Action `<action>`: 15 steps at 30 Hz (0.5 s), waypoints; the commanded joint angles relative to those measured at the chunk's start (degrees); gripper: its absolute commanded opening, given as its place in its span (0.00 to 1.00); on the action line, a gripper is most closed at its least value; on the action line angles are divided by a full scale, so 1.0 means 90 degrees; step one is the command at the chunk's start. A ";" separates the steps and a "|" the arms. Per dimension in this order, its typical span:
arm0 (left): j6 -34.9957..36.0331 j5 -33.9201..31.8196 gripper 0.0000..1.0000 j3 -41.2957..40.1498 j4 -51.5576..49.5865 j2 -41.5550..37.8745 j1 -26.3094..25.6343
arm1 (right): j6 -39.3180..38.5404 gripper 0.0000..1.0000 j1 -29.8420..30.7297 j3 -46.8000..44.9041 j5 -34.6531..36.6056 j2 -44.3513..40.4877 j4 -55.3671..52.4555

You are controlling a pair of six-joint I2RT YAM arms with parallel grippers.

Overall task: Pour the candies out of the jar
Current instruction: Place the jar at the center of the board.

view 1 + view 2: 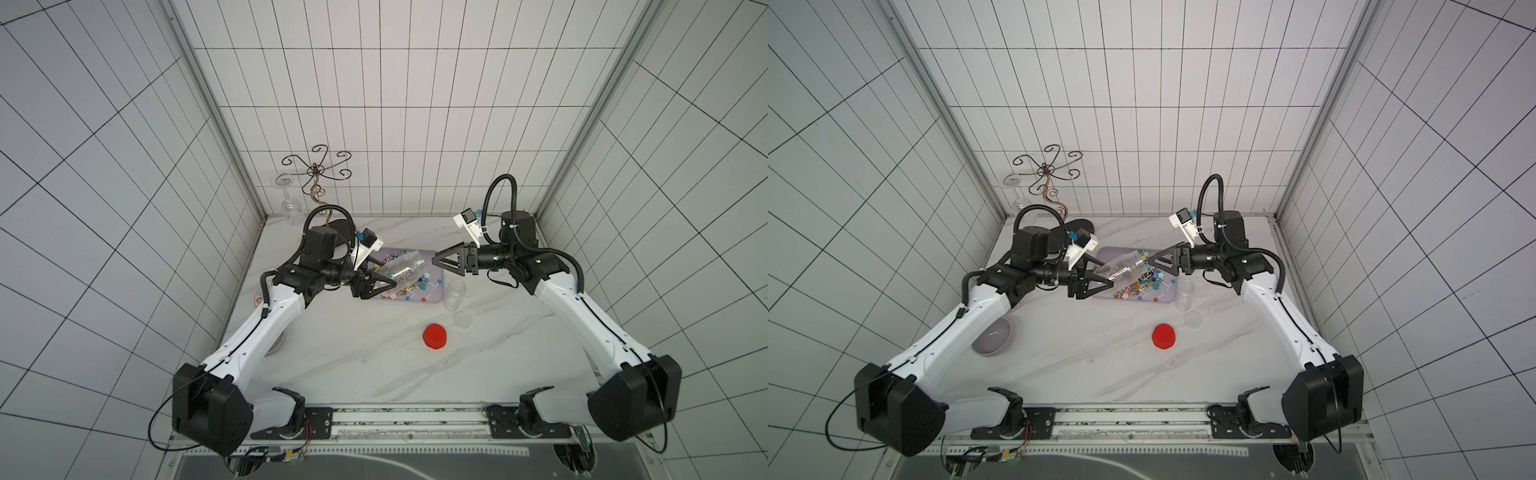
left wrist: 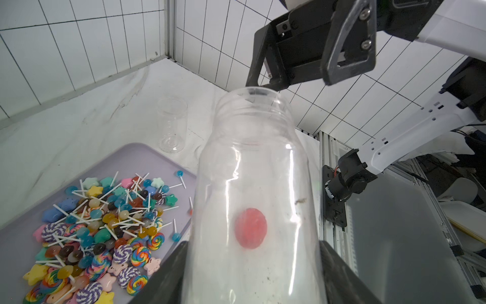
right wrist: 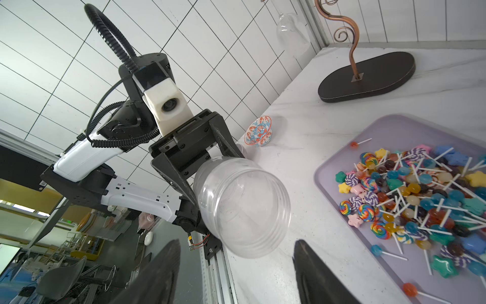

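Right wrist view: your left hand (image 3: 215, 179) clamps the empty jar (image 3: 244, 210), mouth facing your open, empty right hand (image 3: 236, 252).

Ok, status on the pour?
Status: left gripper shut on the jar, held tilted; right gripper open, empty, at its mouth. Jar looks empty, candies heaped in the tray. Nothing blocking; red lid and small jar sit aside.
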 commanded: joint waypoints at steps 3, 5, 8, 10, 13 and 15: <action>0.0054 0.0440 0.56 -0.0071 0.0322 -0.0089 0.0014 | -0.0126 0.66 0.0278 0.0801 -0.0170 0.0202 0.0007; 0.0054 0.0487 0.56 -0.0095 0.0336 -0.0079 0.0014 | -0.0090 0.63 0.0348 0.0842 -0.0216 0.0288 0.0011; 0.0052 0.0474 0.56 -0.0108 0.0336 -0.0043 0.0014 | 0.0009 0.58 0.0446 0.0837 -0.0261 0.0311 0.0140; 0.0057 0.0450 0.56 -0.0107 0.0346 -0.0027 0.0012 | 0.0157 0.54 0.0496 0.0770 -0.0279 0.0285 0.0333; 0.0028 0.0373 0.56 -0.0107 0.0380 -0.0002 0.0009 | 0.0366 0.44 0.0536 0.0674 -0.0357 0.0276 0.0539; 0.0025 0.0372 0.56 -0.0102 0.0387 0.0008 0.0024 | 0.0502 0.39 0.0554 0.0604 -0.0361 0.0257 0.0665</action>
